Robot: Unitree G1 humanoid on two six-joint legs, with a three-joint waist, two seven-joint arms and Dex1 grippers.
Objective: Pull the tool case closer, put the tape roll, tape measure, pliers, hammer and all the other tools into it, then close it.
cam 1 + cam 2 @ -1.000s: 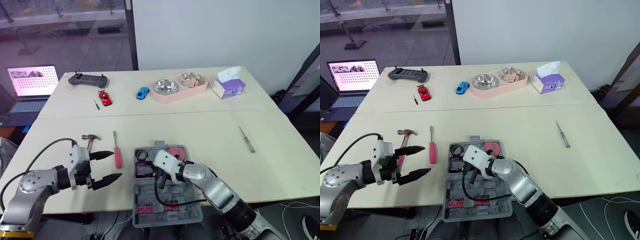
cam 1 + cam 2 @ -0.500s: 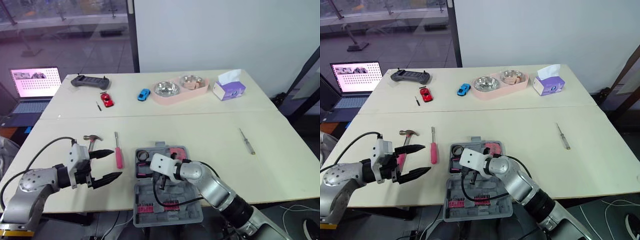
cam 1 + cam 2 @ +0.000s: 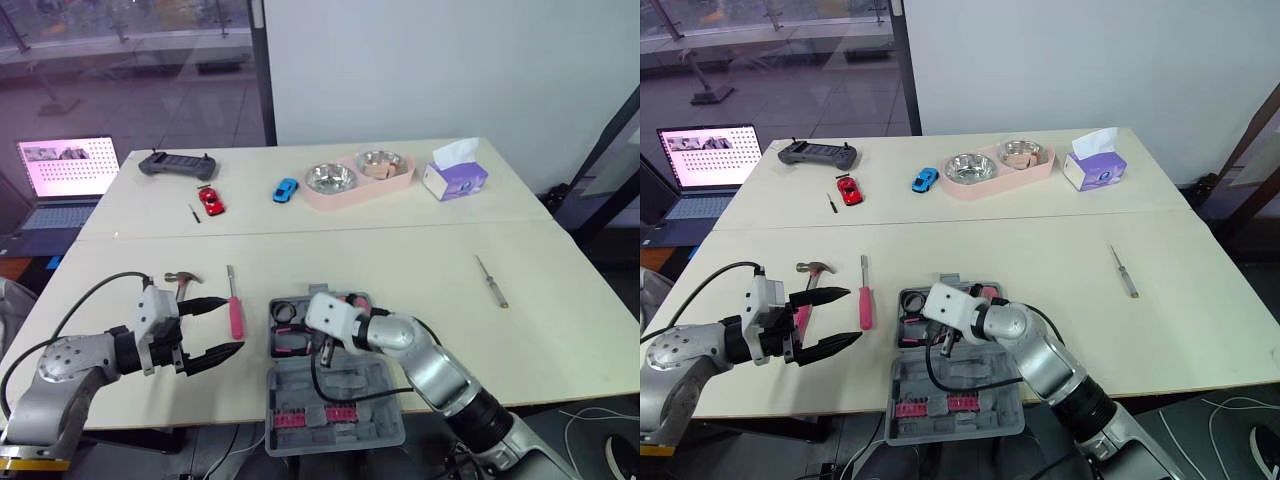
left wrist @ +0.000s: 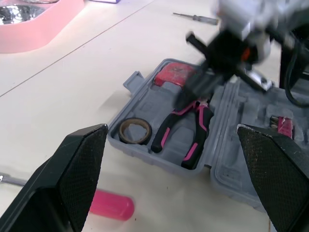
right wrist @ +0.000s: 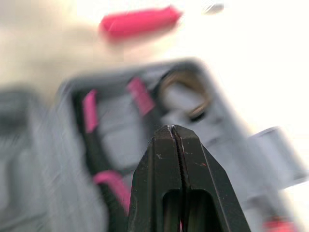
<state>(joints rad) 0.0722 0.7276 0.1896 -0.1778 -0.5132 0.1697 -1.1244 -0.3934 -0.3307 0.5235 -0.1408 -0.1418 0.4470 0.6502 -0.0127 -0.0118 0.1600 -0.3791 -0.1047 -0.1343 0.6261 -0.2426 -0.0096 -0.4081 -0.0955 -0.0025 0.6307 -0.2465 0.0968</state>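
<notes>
Hammer (image 3: 812, 267), pink screwdriver (image 3: 865, 306) beside left hand (image 3: 853, 315)

Four cameras: a stereo pair on the head, one on each wrist.
Both eye views look forward and down from high over the pale cream table (image 3: 420, 270), sharing nearly the whole tabletop. The left wrist view sits low and close, facing the open grey plastic tool case (image 4: 159, 99) from the side. The right wrist view looks onto that same case from very near.
</notes>
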